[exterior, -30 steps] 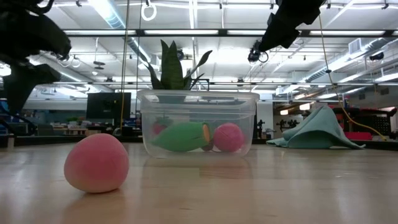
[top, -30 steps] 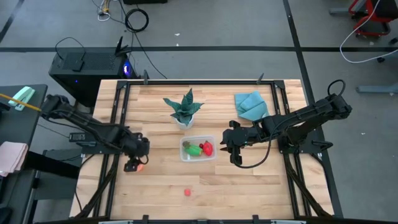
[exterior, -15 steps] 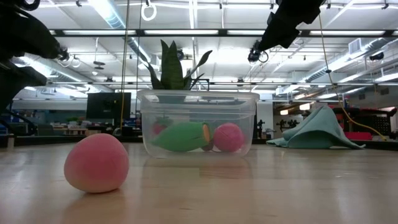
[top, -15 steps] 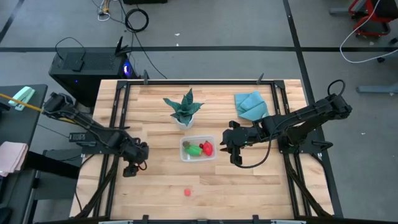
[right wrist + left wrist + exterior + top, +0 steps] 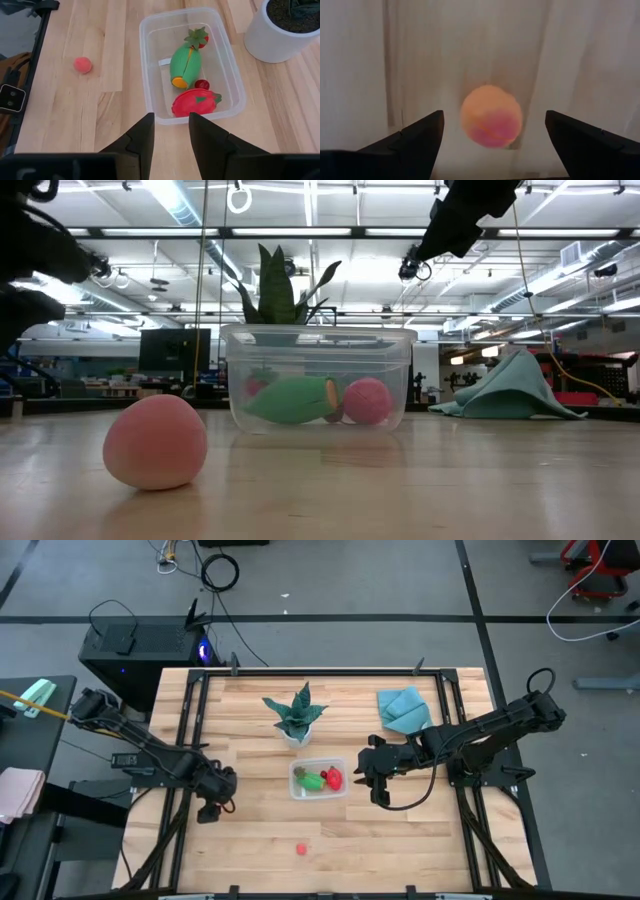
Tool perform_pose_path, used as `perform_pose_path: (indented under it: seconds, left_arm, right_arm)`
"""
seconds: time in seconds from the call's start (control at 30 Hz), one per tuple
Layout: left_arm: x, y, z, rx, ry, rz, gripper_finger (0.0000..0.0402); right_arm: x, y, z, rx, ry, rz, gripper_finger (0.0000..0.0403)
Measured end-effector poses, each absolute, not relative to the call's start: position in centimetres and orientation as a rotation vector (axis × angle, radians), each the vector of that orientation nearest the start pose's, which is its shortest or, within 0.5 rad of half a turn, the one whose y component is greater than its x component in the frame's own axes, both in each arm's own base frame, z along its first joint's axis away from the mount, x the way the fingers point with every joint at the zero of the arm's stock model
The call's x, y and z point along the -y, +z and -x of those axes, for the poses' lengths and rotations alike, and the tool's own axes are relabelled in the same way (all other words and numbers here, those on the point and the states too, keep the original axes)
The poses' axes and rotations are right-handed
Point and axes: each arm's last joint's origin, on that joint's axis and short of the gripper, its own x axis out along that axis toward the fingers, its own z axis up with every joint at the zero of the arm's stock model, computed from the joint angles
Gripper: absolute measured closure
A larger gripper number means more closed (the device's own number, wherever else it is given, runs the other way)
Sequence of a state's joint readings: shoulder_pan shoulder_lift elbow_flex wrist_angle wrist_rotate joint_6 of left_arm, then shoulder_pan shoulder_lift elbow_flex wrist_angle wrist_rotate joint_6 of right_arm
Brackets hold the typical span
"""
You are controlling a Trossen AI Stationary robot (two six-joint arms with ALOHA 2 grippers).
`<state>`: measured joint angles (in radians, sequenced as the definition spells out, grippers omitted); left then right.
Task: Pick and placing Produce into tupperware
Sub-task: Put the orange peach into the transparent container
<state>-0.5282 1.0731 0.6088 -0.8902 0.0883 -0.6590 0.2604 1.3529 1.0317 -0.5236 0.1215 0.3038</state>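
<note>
The clear tub stands mid-table and holds a green oval fruit, a red one and small red pieces. An orange-yellow round fruit lies on the table. My left gripper is open above it, a finger on either side and apart from it. The high view hides this fruit under the gripper. A small red ball lies near the table's near edge. My right gripper hovers right of the tub, its fingers a narrow gap apart.
A spiky potted plant in a white pot stands just beyond the tub. A blue-green cloth lies at the far right. Black frame rails run along the table's left and right sides. Bare wood stretches between the tub and the near edge.
My left gripper has moved a little toward the near edge and come over the orange-yellow fruit, which showed beside it in the high view a second ago and is now covered by it. The right arm and the tub have kept still.
</note>
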Motion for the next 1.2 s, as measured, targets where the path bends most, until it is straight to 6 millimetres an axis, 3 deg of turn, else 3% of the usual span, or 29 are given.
perform_pose_path:
  seconds: [0.63,1.2]
  left_arm:
    - [8.3,15.1,-12.8,-1.443,0.008,0.347,0.0044]
    - [8.5,14.9,-13.1,-1.413,0.007,0.389,0.0044]
  right_arm:
    - [-6.8,26.9,-27.0,-0.84,0.003,-0.125,0.0275]
    - [-6.8,26.9,-27.0,-0.84,0.003,-0.125,0.0275]
